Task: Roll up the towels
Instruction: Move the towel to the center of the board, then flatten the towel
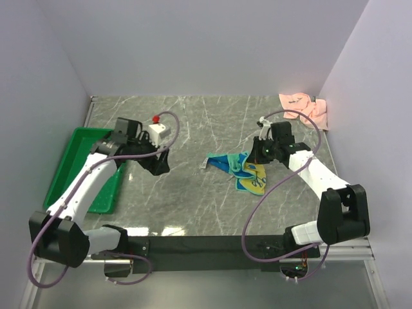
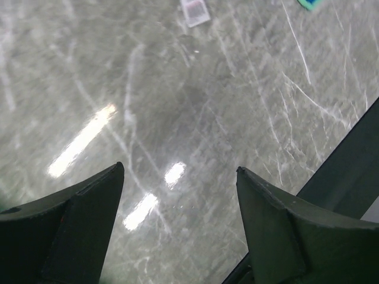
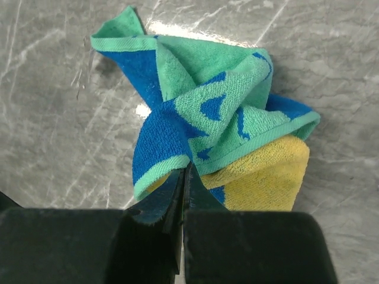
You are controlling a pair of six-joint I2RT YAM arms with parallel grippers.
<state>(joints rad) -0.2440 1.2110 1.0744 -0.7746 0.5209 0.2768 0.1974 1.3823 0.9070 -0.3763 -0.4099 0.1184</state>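
A blue, green and yellow towel (image 1: 239, 168) lies crumpled in the middle of the marble table. In the right wrist view the towel (image 3: 213, 112) is bunched just in front of my fingers. My right gripper (image 1: 257, 154) (image 3: 185, 168) is shut, its tips pinching the towel's near edge. My left gripper (image 1: 161, 165) (image 2: 177, 168) is open and empty, raised over bare table to the left of the towel. The towel's white label (image 2: 194, 10) and a green corner (image 2: 309, 3) show at the top of the left wrist view. A pink towel (image 1: 302, 106) lies crumpled in the far right corner.
A green tray (image 1: 77, 161) sits at the left edge, partly under my left arm. A white box with a red knob (image 1: 156, 131) is mounted on my left gripper. Walls close in the back and both sides. A black rail (image 2: 349, 160) runs along the near edge.
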